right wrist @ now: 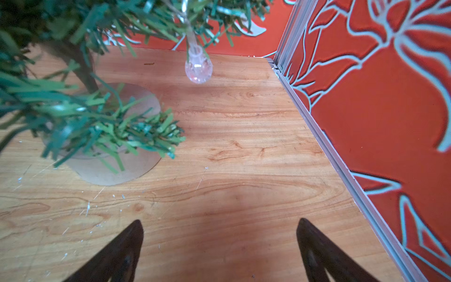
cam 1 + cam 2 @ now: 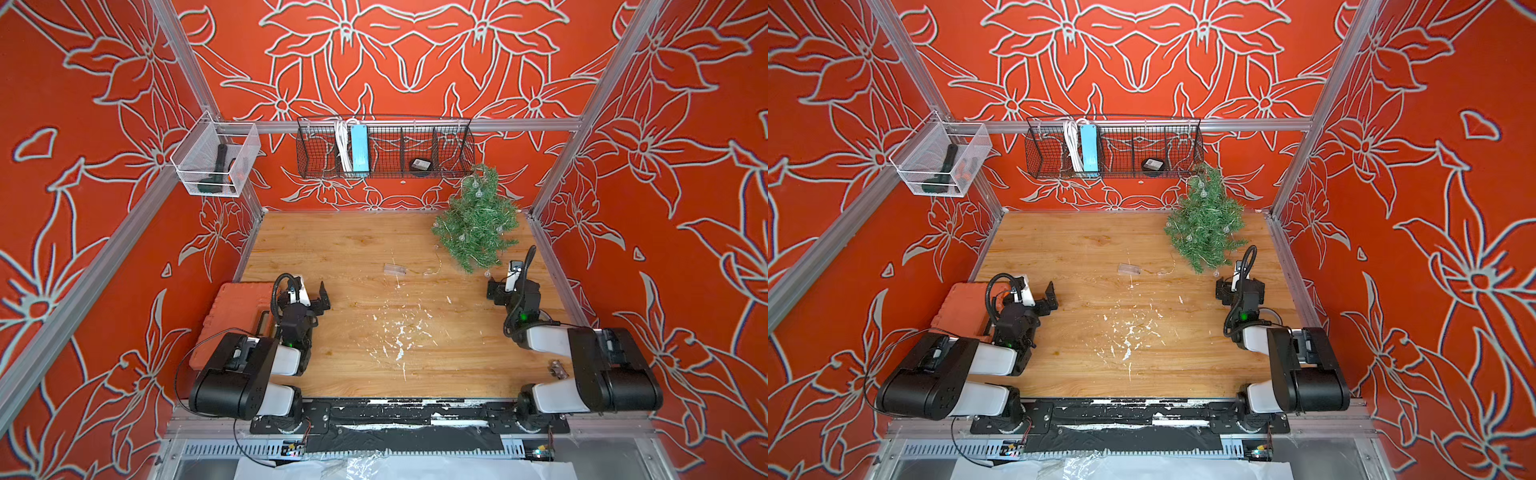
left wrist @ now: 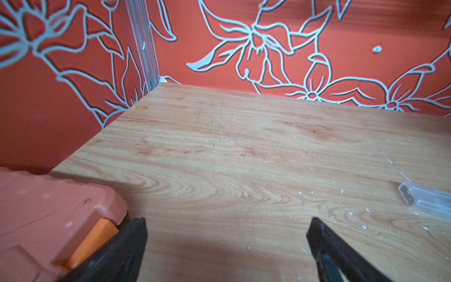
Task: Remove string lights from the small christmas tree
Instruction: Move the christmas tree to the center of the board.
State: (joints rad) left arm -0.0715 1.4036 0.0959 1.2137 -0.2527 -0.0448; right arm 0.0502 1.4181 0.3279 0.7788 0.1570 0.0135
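At the far right corner of the table (image 2: 332,245) stands one small christmas tree (image 2: 476,220), green, bristly, upright; one strand of string lights (image 1: 198,69), clear globe bulbs, drapes it, its clear box (image 2: 394,269) lying on the wood nearby; both the left gripper (image 3: 225,229) and the right gripper (image 1: 219,227) gape wide, empty.

Fig., top view: small christmas tree (image 2: 476,224), upper right of frame, hides its own base & most of the string lights (image 2: 461,238) wire. Small brownish item (image 2: 557,370), lower right: too small to ID. Left wrist view: clear box (image 3: 427,201) cut by frame edge; orange case (image 3: 48,214) blurred, cropped.
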